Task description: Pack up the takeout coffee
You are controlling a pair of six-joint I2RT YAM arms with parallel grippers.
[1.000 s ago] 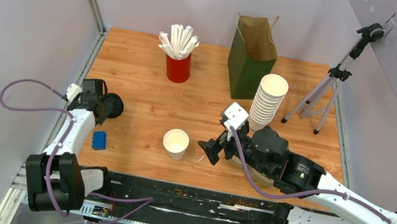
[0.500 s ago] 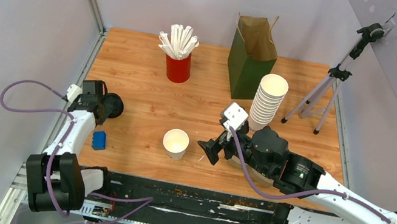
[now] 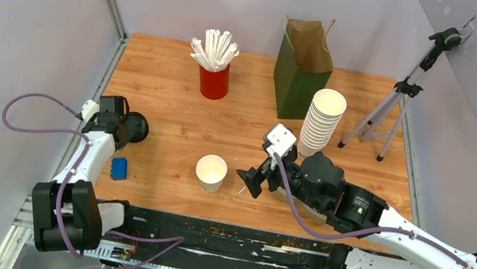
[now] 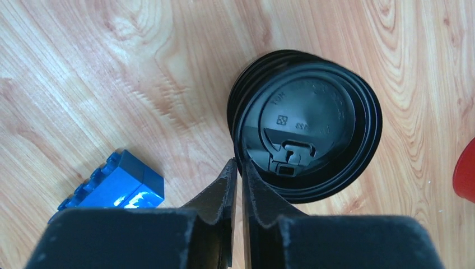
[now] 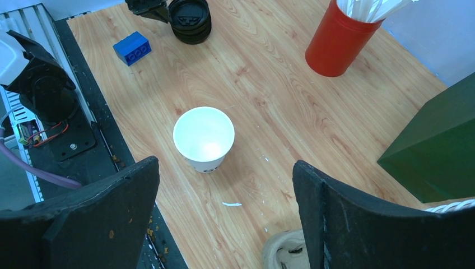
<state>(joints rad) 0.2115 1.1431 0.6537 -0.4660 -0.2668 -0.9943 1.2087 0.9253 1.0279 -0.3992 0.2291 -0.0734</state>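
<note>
Little has moved since the earlier frames: the left arm has nudged a touch at the lids and its jaws have drawn in, while the right arm hangs almost where it was. At mid-surface the paper cup (image 3: 211,172) stands upright, mouth up and not yet lidded, so its long axis is vertical. It sits just ahead of the right pincer (image 5: 225,162), whose fingers are spread wide with nothing held and frame the cup in the wrist view. That arm is clearly the nearer one to it. The missing piece, the top lid (image 4: 307,120), rests on the lid stack (image 3: 136,127), well apart from the cup toward the left edge of the surface (image 3: 166,107). There the left pincer (image 4: 237,168) is narrowed to a slit astride the lid's near rim, one finger outside and one over the top, seemingly pinching it. A blue brick (image 4: 112,188) lies just beside that stack. Beyond the cup stand the red cup of straws (image 3: 214,80), the stack of lidless cups (image 3: 321,123) and the open paper bag (image 3: 302,72). Embossed marks on the lid and dark print low on the cup are too small to read.
</note>
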